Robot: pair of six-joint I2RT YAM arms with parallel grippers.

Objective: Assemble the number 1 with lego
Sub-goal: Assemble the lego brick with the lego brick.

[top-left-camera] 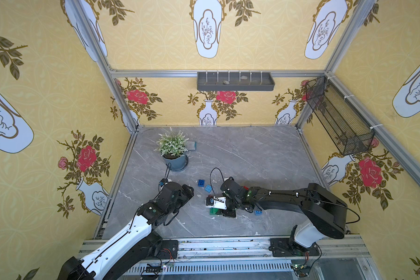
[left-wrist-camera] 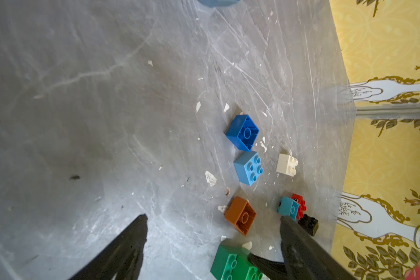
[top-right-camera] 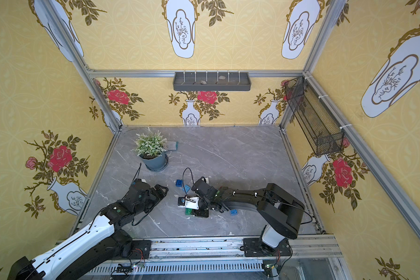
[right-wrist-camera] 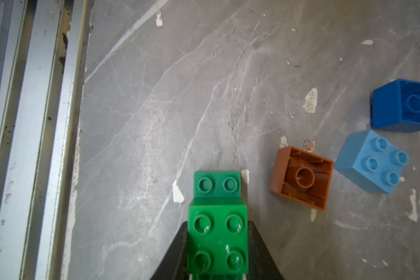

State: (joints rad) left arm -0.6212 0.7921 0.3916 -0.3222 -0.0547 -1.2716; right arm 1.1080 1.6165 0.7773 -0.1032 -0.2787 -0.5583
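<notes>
Green brick: glossy square with four studs, stacked on a longer green brick, mid-front of the worktop.
Right fingers: pinching the square's sides.
Left fingers: spread wide above grey, marbled, chipped surface.
Neighbours: brown brick hollow side up; light blue brick studs up.
Left wrist view, not right wrist: white brick, red brick, black brick.
Top views alone: blue brick beside the right arm.

- I work in a lab booth: an aluminium frame holds printed wallpaper panels.
- At 6 o'clock, a metal rail carries my left arm and right arm.
- At 11, a potted plant as decor.
</notes>
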